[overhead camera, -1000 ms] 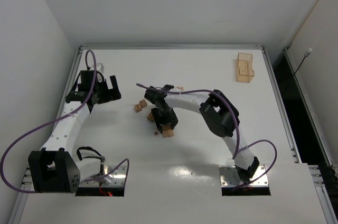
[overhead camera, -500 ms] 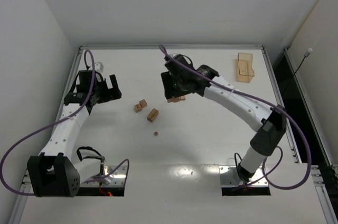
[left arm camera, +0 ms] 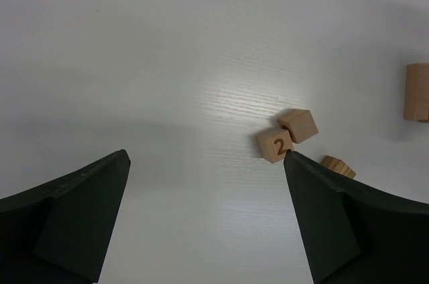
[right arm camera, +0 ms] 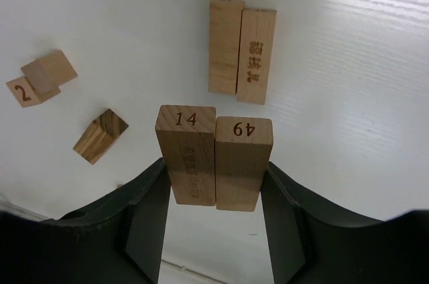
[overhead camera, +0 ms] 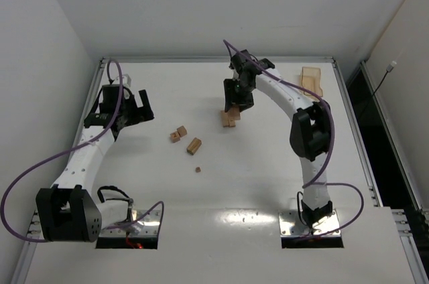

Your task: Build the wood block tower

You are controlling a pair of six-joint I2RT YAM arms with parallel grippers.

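Bars 14 and 49 (right arm camera: 214,160) sit clamped in our right gripper (right arm camera: 214,187), just short of the tower pair (right arm camera: 241,49), axes seemingly parallel; our left gripper (left arm camera: 206,157) gapes far off.

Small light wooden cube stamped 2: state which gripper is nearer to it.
Left. The left gripper, open, sits just left of the small light wooden cube stamped 2; the right gripper holds two numbered light wooden bars farther off on the cube's other side.
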